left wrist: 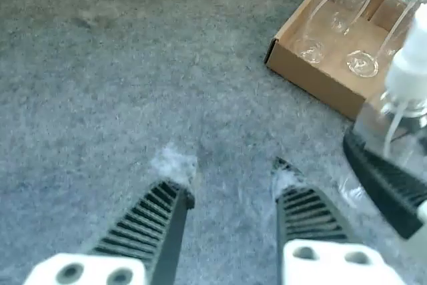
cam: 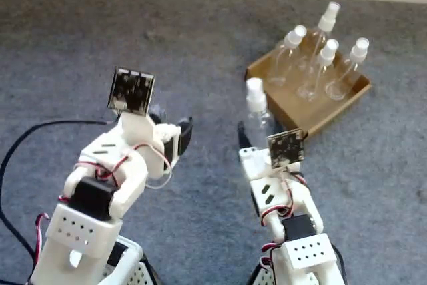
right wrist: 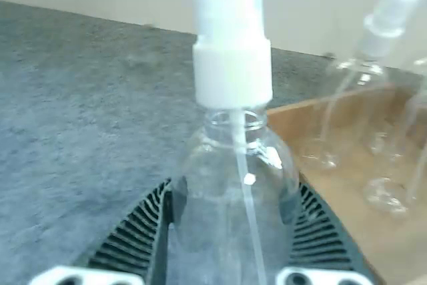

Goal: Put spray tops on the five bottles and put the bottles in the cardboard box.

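Observation:
My right gripper [right wrist: 230,215] is shut on a clear bottle [right wrist: 230,185] with a white spray top [right wrist: 230,51], held upright just beside the near-left edge of the cardboard box [cam: 333,115]. In the high view this bottle [cam: 257,108] stands left of the box, with the right gripper [cam: 253,139] at its base. Several clear bottles with spray tops [cam: 327,58] stand inside the box. My left gripper [left wrist: 230,205] is open above bare carpet, with nothing between its fingers; in the high view the left gripper [cam: 179,139] sits left of the held bottle.
Grey carpet [cam: 100,45] covers the whole work area, with free room to the left and behind. A black cable [cam: 27,138] loops at the left beside the left arm. The box's brown wall [left wrist: 313,75] lies ahead-right of the left gripper.

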`<state>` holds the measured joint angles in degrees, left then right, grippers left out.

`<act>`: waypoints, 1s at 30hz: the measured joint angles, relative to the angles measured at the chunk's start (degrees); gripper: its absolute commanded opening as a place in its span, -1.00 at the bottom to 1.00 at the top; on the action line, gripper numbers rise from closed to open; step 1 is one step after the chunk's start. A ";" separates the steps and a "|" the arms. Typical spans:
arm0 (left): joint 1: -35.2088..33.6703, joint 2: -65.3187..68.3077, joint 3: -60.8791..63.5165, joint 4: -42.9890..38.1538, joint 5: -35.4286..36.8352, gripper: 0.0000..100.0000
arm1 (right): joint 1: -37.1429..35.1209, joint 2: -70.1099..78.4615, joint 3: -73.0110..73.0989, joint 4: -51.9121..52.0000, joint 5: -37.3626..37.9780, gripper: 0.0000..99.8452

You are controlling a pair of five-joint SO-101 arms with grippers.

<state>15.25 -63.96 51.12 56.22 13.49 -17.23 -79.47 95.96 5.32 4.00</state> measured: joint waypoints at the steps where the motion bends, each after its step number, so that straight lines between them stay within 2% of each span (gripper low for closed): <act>1: 0.00 -1.58 1.49 -0.09 0.00 -0.94 | 0.35 0.00 0.00 0.00 0.00 -0.73; 2: 0.00 -3.08 3.08 -0.70 0.00 -0.99 | 0.44 0.00 0.00 0.00 0.00 -0.73; 11: 1.14 -17.41 21.63 -13.27 0.00 -0.95 | 0.00 0.00 -0.35 0.00 0.00 -0.73; 18: 8.00 -25.49 29.10 -14.07 0.35 -0.95 | -2.64 0.00 -5.89 0.00 0.00 -0.73; 26: 9.49 -35.96 34.99 -14.07 7.91 -0.95 | -7.65 0.00 -13.27 0.00 0.00 -0.73; 30: 13.45 -39.82 37.98 -15.38 8.88 -0.95 | -9.58 0.00 -14.59 0.00 0.00 -0.73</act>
<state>28.70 -103.78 89.10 40.84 22.37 -26.81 -79.47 81.36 5.32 4.00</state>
